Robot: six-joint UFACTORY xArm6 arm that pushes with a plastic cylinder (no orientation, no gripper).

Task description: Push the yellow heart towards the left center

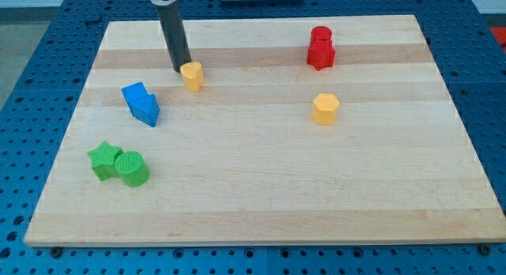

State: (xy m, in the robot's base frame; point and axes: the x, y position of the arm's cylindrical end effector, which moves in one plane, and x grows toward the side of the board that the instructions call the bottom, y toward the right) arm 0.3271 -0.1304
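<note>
The yellow heart (192, 75) sits on the wooden board (261, 196) in the upper left part of the view. My tip (180, 69) is at the heart's upper left edge, touching or nearly touching it. The dark rod rises from there to the view's top. A blue cube and a blue triangle lie together below and to the left of the heart.
A green star (103, 160) and a green cylinder (132, 168) sit together at the lower left. A yellow hexagon (325, 108) lies right of centre. Two red blocks (321, 48) stand together at the upper right. A blue perforated table surrounds the board.
</note>
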